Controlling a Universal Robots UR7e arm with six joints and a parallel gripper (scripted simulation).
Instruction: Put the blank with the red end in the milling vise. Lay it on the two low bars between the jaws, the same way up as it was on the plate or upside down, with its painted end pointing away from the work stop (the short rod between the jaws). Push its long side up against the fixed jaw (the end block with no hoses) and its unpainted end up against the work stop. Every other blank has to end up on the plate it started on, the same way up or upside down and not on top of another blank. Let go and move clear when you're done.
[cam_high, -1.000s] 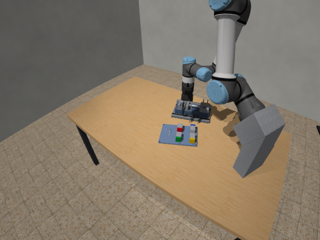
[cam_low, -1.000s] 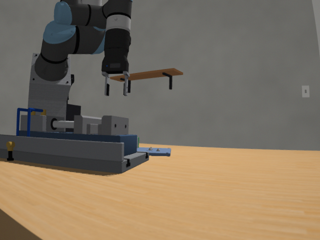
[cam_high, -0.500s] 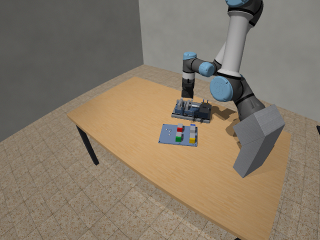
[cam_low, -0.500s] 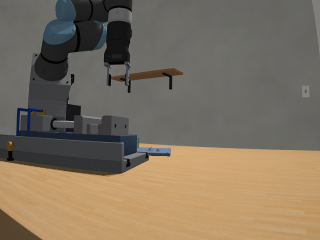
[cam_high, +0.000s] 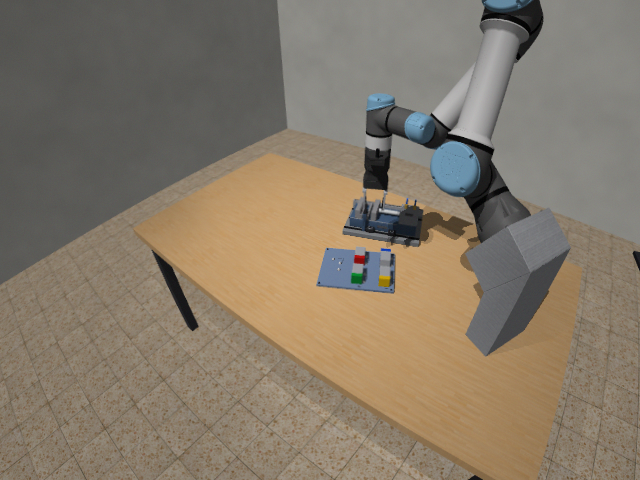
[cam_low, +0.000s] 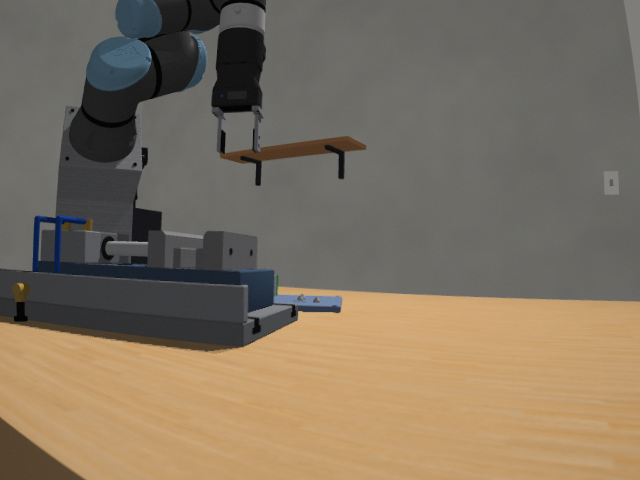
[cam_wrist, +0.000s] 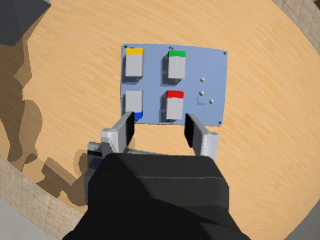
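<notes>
The blank with the red end lies on the blue plate, next to the green-ended blank. The blue-ended blank and the yellow-ended blank lie in the other column. The milling vise stands behind the plate, with nothing between its jaws. Its fixed jaw is at the end away from the blue hoses. My gripper is open and empty, high above the fixed-jaw end of the vise.
The grey robot pedestal stands on the table to the right of the vise. A wooden wall shelf hangs far behind. The table's left edge is well away from the plate.
</notes>
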